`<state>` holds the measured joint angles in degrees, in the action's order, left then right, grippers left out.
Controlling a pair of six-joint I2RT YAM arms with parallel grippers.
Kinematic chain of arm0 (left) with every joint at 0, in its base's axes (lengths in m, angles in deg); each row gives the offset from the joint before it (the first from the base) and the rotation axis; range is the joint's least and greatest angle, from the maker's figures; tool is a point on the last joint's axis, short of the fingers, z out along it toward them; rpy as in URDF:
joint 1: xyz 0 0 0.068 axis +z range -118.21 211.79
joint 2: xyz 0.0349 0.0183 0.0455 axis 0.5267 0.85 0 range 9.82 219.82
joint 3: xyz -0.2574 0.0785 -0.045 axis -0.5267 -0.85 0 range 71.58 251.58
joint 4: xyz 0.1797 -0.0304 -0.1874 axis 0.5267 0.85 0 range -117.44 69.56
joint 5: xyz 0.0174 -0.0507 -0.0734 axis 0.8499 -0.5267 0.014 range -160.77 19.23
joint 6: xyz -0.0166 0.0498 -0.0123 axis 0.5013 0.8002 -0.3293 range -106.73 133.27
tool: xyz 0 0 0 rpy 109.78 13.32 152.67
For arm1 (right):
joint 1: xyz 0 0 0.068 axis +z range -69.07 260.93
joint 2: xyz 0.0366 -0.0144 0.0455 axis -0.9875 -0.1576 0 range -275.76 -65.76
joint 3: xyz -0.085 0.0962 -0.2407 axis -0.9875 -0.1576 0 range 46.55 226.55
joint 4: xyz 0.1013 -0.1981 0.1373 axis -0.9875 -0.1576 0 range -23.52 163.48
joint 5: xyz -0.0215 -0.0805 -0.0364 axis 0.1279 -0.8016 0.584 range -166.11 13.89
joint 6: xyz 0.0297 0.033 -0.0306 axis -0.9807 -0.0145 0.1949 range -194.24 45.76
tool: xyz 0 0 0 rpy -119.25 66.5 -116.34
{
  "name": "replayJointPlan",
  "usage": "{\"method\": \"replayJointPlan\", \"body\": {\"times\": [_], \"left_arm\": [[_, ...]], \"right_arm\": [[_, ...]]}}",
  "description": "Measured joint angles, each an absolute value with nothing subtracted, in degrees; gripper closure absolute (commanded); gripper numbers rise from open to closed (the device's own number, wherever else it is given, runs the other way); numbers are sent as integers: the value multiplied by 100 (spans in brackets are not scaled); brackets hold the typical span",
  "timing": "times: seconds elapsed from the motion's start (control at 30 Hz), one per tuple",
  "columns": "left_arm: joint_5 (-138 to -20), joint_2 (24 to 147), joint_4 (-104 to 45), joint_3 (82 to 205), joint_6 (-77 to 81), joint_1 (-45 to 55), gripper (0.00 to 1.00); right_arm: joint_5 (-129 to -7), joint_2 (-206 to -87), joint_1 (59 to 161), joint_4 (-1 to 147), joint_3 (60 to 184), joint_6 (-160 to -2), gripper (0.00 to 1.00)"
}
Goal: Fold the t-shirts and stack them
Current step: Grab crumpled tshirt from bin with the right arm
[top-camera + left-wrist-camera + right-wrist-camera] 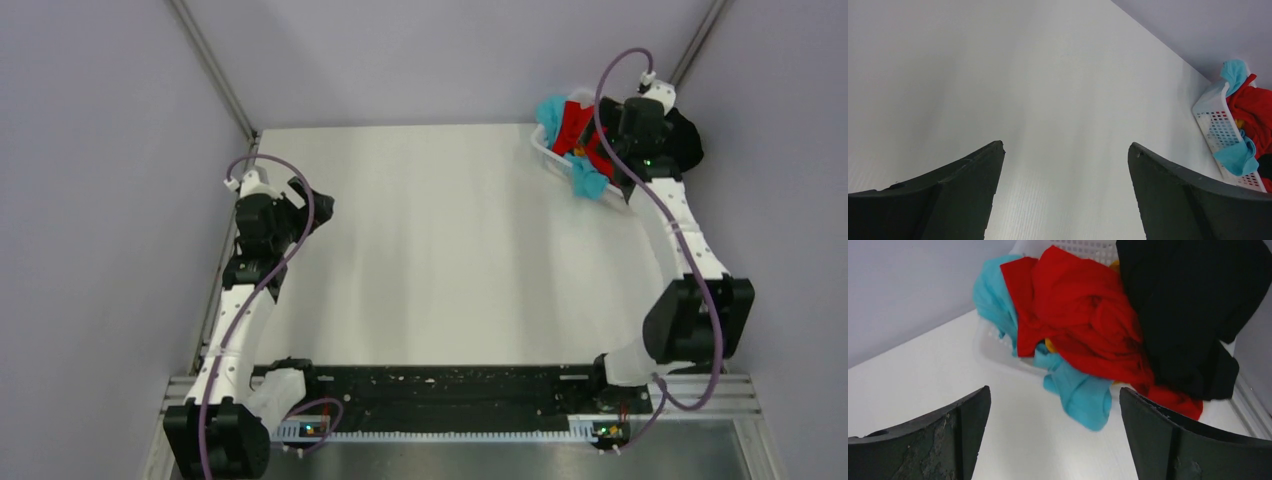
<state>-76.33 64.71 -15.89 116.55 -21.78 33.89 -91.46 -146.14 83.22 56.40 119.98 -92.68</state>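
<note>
The t-shirts lie crumpled in a white mesh basket (545,150) at the table's far right corner. In the right wrist view the red tee (1083,310) lies on top. The teal tee (1080,390) hangs over the basket's rim (993,342) onto the table. The black tee (1188,305) is at the right, and a bit of the orange-yellow tee (1049,345) peeks out under the red. My right gripper (1054,389) is open and empty, just short of the hanging teal fabric. My left gripper (1065,144) is open and empty above bare table at the left (315,205).
The white table (440,250) is bounded by grey walls at the back and both sides. The basket also shows in the left wrist view (1215,120), far off at the right. The arm bases stand on a black rail (440,395) at the near edge.
</note>
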Motion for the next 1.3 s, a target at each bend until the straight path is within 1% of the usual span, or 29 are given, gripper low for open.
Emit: {"method": "replayJointPlan", "body": {"times": [0.1, 0.2, 0.3, 0.37, 0.4, 0.43, 0.57, 0.6, 0.83, 1.0, 1.13, 1.3], "left_arm": [[-7653, 6471, -1583, 11655, -2156, 3389, 1], [-7653, 6471, -1576, 11659, -2123, 3389, 1], [-7631, 6471, -1532, 11696, -2095, 3389, 1], [-7603, 6471, -1528, 11729, -2081, 3389, 1], [-7590, 6469, -1528, 11738, -2075, 3389, 1], [-7585, 6467, -1526, 11742, -2066, 3389, 1], [-7542, 6467, -1517, 11744, -2038, 3389, 1], [-7535, 6467, -1517, 11744, -2020, 3389, 1], [-7528, 6471, -1493, 11814, -1974, 3389, 1], [-7524, 6471, -1497, 11843, -1966, 3389, 1], [-7531, 6474, -1537, 11843, -1968, 3389, 1], [-7590, 6474, -1661, 11843, -1972, 3389, 1]], "right_arm": [[-8987, -15753, 7937, 5675, 13084, -9265, 2], [-8958, -16859, 7701, 5622, 14000, -9154, 7], [-8902, -17763, 7616, 5454, 14653, -9005, 8], [-8886, -18209, 7627, 5279, 14959, -8922, 12], [-8891, -18356, 7627, 5220, 15069, -8892, 17], [-8897, -18513, 7629, 5146, 15182, -8854, 28], [-8902, -18828, 7633, 4949, 15488, -8669, 89], [-8915, -18865, 7631, 4903, 15569, -8631, 100], [-9264, -18928, 7631, 4573, 16334, -8433, 100], [-9221, -18837, 7627, 4562, 16848, -8336, 100], [-8709, -18345, 7640, 4645, 16889, -8389, 100], [-7743, -17442, 7782, 5118, 16940, -8719, 100]]}}
